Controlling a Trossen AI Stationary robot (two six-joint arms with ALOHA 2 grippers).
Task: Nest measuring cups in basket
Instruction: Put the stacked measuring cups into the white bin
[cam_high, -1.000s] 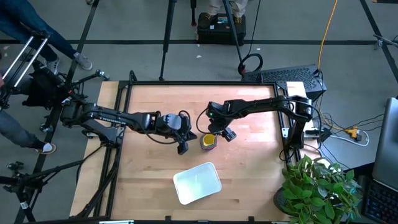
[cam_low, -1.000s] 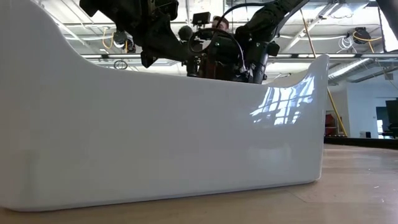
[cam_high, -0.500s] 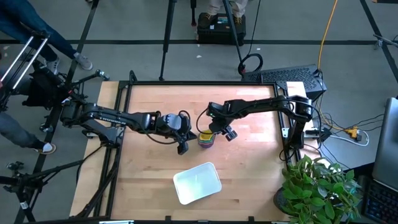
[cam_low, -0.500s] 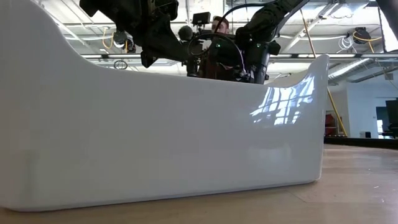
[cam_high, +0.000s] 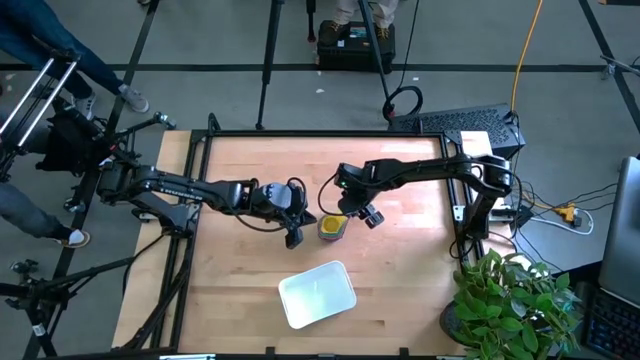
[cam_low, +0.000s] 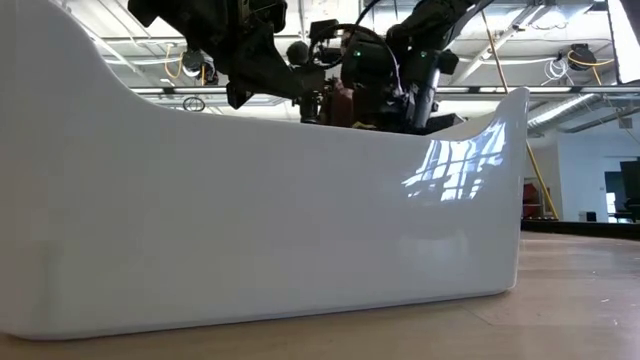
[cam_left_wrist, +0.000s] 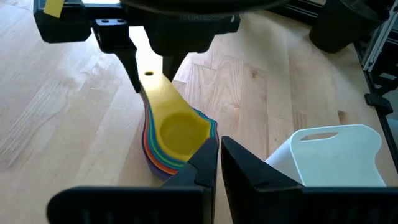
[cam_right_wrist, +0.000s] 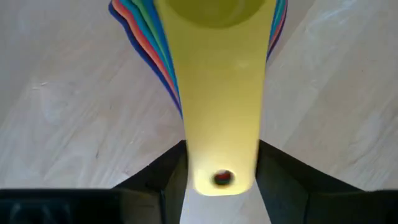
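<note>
1. The pale translucent rounded-square plastic basket (cam_high: 317, 294) lies at the table's near edge, apart from both arms.
2. Beyond it, the nested stack of coloured plastic measuring cups (cam_high: 331, 227) stands on the wood.
3. The right gripper (cam_right_wrist: 219, 167) straddles the yellow handle, which points at it; whether it pinches the handle I cannot tell.
4. The left gripper (cam_left_wrist: 219, 149), shut and empty, waits beside the stack.
5. Only the wrist views show the handle; the low view is blocked by the basket wall.

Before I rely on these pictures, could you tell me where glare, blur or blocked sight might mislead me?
Low view: the white basket fills most of the picture, hides the cups, and carries a bright window reflection. Right wrist view: the yellow cup is so near that it looks soft and cropped. Left wrist view: sharp, evenly lit, stacked cups clear. High view: glare on the wood at the far right, soft shadows on the table.
</note>
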